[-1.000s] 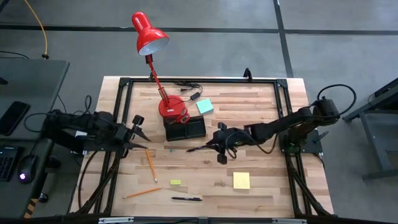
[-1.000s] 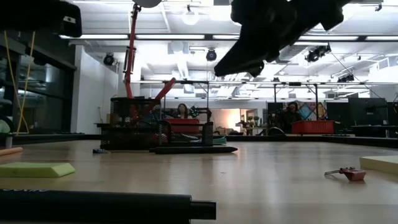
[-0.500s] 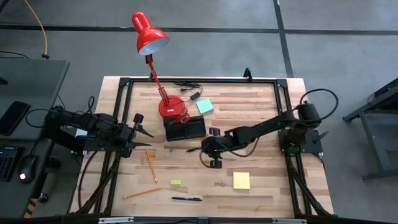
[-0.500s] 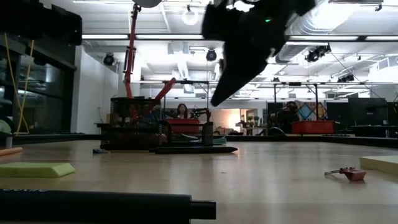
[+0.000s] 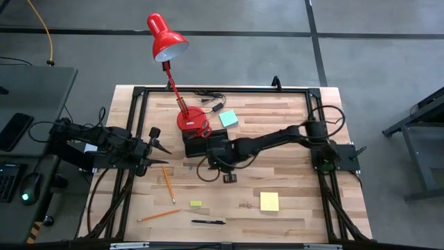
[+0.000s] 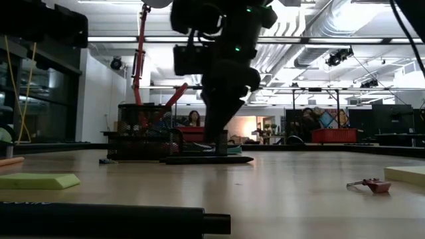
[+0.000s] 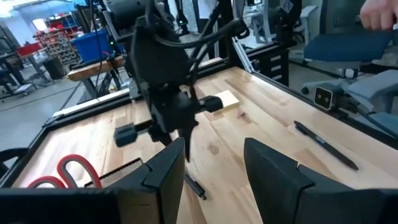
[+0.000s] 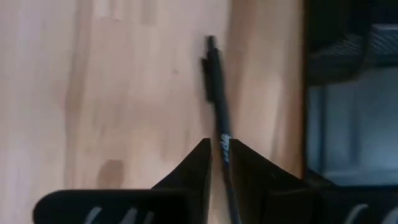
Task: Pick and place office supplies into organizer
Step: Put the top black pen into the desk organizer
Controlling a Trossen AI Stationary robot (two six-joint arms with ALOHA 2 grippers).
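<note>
A black pen (image 8: 214,74) lies flat on the wooden table just in front of the black organizer (image 5: 194,147). It also shows in the low view (image 6: 206,159). My right gripper (image 8: 216,144) hangs over it pointing steeply down, its fingertips a narrow gap apart and above the pen's length. From above, this gripper (image 5: 206,167) stands at the organizer's near edge. My left gripper (image 7: 211,168) waits open and holding nothing at the table's left side (image 5: 149,146). Red-handled scissors (image 7: 68,171) stand in the organizer.
The red lamp's base (image 5: 186,119) stands behind the organizer. A teal pad (image 5: 229,119) lies to its right. Toward the near edge lie a yellow pad (image 5: 269,201), two pencils (image 5: 168,184) (image 5: 158,215), a yellow-green piece (image 5: 195,203) and another black pen (image 5: 208,222).
My right gripper has travelled toward the table's left edge and come down, tipping from a slant to steeply downward. It now stands over the pen by the organizer. The pen has stayed where it lay.
</note>
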